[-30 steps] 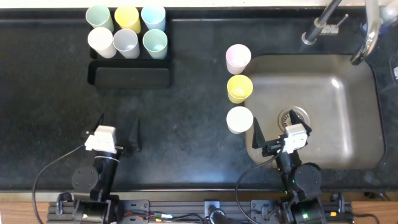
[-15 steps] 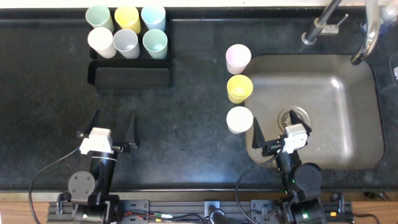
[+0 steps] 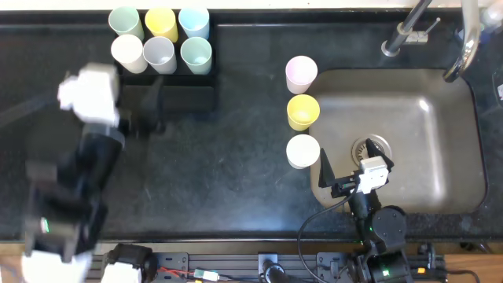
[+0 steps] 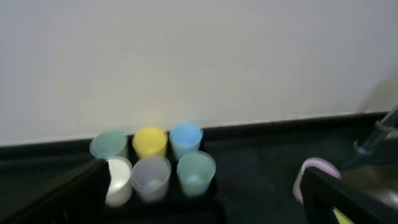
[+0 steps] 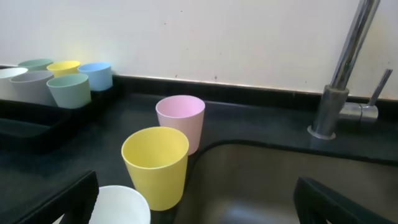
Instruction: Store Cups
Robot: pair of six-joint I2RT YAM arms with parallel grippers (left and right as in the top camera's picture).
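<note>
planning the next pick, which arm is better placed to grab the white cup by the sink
Right. Its open fingers sit beside the white cup; the left arm is far off, by the tray.

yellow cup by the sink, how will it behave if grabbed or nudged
The yellow tapered plastic cup looks empty and thin-walled, so it is probably light and slightly squeezable. Upright on its narrower base, it may tip if pushed high. It stands at the edge of the steel sink, so a sideways nudge could send it in.
</note>
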